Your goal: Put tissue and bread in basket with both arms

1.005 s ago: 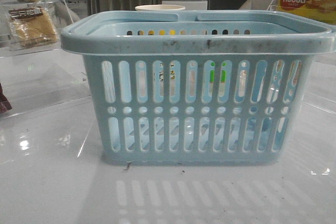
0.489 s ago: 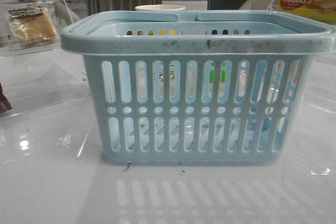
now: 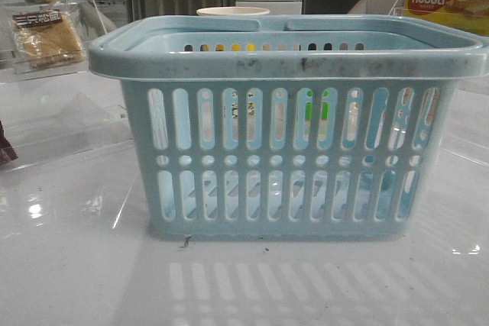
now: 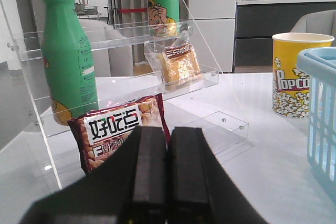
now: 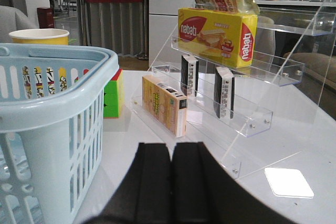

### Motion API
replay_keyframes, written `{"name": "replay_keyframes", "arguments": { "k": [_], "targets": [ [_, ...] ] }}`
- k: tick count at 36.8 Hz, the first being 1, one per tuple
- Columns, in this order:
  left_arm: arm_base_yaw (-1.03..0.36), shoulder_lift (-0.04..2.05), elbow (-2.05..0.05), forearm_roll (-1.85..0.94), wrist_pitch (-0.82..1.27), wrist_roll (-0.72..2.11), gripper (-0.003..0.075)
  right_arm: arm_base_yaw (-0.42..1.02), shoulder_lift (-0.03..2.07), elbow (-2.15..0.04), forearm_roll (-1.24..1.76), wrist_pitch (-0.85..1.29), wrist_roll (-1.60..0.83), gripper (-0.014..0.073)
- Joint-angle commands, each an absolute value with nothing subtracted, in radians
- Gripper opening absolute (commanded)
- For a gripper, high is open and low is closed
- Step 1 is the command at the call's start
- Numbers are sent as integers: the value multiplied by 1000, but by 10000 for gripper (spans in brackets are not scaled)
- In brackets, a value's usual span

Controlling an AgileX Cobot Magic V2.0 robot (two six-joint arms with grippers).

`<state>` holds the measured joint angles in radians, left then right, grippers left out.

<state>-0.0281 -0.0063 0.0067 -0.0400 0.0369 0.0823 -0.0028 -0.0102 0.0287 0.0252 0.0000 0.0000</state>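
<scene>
The pale blue basket (image 3: pixel 286 124) stands in the middle of the table and fills the front view; its edge shows in the left wrist view (image 4: pixel 321 108) and the right wrist view (image 5: pixel 52 108). The bread (image 4: pixel 179 66), in a clear wrapper with a black label, leans on a clear acrylic shelf ahead of my left gripper (image 4: pixel 168 135), which is shut and empty. It also shows in the front view (image 3: pixel 46 36). Two black-and-white tissue packs (image 5: pixel 189 74) (image 5: pixel 224 92) stand on the right acrylic shelf, ahead of my right gripper (image 5: pixel 171 150), which is shut and empty. Neither gripper shows in the front view.
On the left rack stand green bottles (image 4: pixel 65 56) and a red snack pack (image 4: pixel 118 129). A popcorn cup (image 4: pixel 296 74) stands behind the basket. The right rack (image 5: pixel 252 119) holds a nabati box (image 5: pixel 215 30) and a yellow box (image 5: pixel 164 103); a green cube (image 5: pixel 111 98) sits beside it.
</scene>
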Motion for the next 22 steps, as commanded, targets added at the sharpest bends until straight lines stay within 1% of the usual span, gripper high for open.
{"name": "replay_keyframes", "arguments": {
  "k": [1, 7, 12, 17, 22],
  "targets": [
    [-25, -23, 8, -44, -52, 72, 91, -7, -29, 29, 18, -96, 0, 55],
    [-25, -23, 6, -44, -78, 72, 91, -7, -29, 29, 18, -120, 0, 55],
    [-25, -23, -24, -44, -132, 72, 91, -7, -29, -3, 18, -187, 0, 55],
    [-25, -21, -132, -44, -93, 72, 91, -7, -28, -118, 18, -126, 0, 55],
    [-25, -15, -290, -44, 0, 72, 91, -7, -15, -284, 18, 11, 0, 55]
  ]
}}
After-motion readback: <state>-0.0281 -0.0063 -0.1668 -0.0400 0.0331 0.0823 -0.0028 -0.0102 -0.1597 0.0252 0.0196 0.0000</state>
